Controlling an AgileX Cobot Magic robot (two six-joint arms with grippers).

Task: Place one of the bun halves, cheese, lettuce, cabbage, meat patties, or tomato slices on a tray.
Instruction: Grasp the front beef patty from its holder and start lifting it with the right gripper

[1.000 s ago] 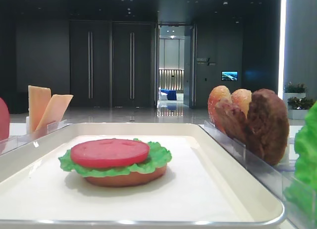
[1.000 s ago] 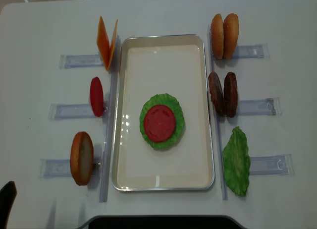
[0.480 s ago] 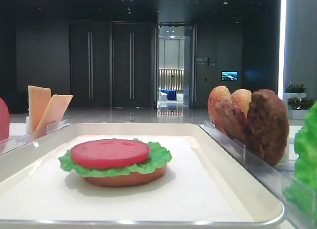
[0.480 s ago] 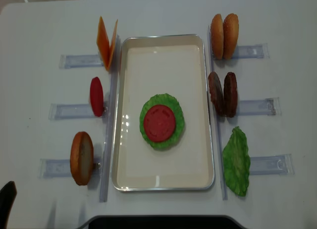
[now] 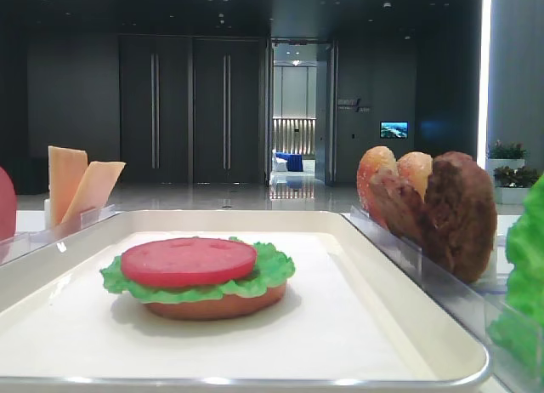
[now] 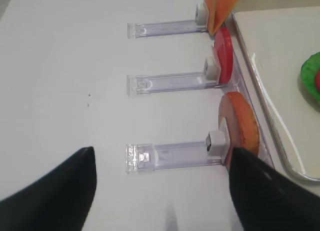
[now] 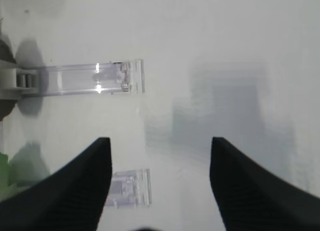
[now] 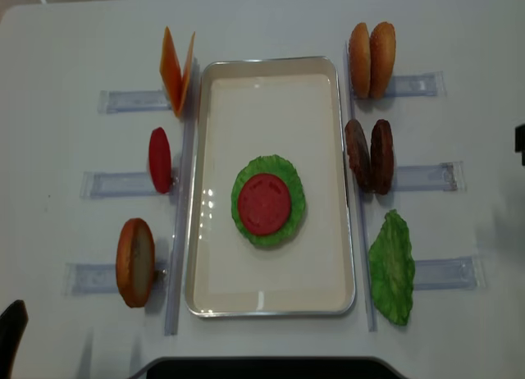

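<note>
While our left gripper [image 6: 162, 191] and right gripper [image 7: 160, 183] hang released, empty-fingered, tomato slice [image 8: 264, 203] tops lettuce [image 8: 268, 200] on the tray [image 8: 271, 301].

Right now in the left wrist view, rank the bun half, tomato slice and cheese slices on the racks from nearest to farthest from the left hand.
1. Golden-orange bun half, nearest rack, by the left hand.
2. Red tomato slice, middle rack.
3. Pale-orange cheese slices, farthest rack, top edge.

I see a glossy cream tray [image 8: 271, 297], clear plastic racks [image 6: 172, 82], rough grainy patties [image 8: 369, 156], and smooth buns [image 8: 372, 59].
</note>
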